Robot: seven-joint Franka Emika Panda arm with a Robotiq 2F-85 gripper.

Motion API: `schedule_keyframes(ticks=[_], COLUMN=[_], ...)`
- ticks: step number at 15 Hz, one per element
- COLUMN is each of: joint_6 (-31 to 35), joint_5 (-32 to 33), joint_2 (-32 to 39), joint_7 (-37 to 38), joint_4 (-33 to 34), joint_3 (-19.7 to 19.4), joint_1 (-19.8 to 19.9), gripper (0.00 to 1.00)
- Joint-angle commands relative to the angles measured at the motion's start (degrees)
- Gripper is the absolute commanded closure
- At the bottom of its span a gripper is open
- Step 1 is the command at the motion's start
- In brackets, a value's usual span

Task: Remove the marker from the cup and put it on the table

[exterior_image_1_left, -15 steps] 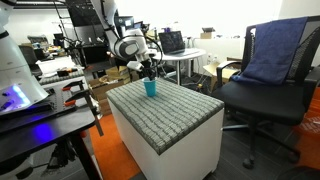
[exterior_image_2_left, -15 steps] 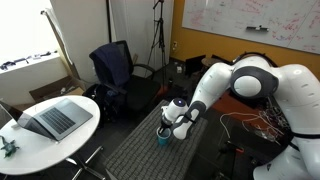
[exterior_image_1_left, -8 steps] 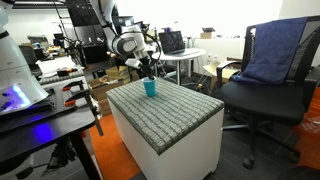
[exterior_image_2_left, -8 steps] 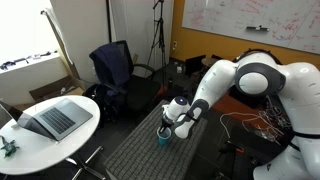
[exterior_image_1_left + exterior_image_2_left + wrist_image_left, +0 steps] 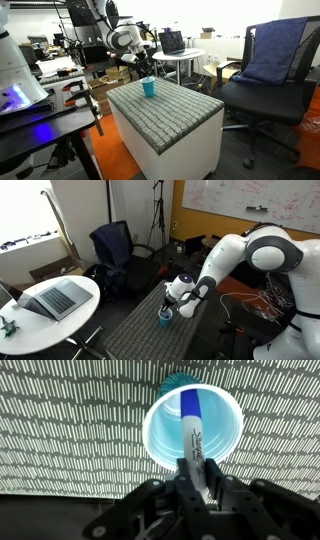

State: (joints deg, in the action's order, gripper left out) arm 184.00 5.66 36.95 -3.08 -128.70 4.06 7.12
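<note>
The small teal-blue cup [image 5: 192, 420] stands upright on the grey textured top of the table [image 5: 60, 430]. In the wrist view I look down into it. A blue and white marker [image 5: 192, 435] rises out of the cup, and my gripper [image 5: 190, 485] is shut on its upper end, right above the cup. In both exterior views the cup [image 5: 149, 88] [image 5: 165, 318] sits on the table with my gripper [image 5: 146, 68] [image 5: 168, 304] just above it. The marker's lower end is still inside the cup.
A black office chair [image 5: 265, 85] with a blue cloth stands beside the table [image 5: 170, 108]. A round white table [image 5: 50, 298] holds a laptop [image 5: 55, 298]. A black workbench [image 5: 40, 110] is at one side. Another chair [image 5: 115, 250] stands behind.
My arm and gripper have risen a little above the cup with the marker held between the fingers. The cup has shifted slightly.
</note>
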Motion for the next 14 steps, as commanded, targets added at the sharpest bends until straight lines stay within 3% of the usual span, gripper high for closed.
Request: schedule_keyframes(ticks=[1, 14], joint_6=[2.3, 7.1], joint_5=[-0.2, -0.1], joint_2=[-4.6, -11.1], joint_7=[-0.8, -1.0], joint_4=[-4.3, -6.9], joint_3=[-1.6, -4.2], joint_1=[-1.4, -4.8], gripper=[0.94, 0.94])
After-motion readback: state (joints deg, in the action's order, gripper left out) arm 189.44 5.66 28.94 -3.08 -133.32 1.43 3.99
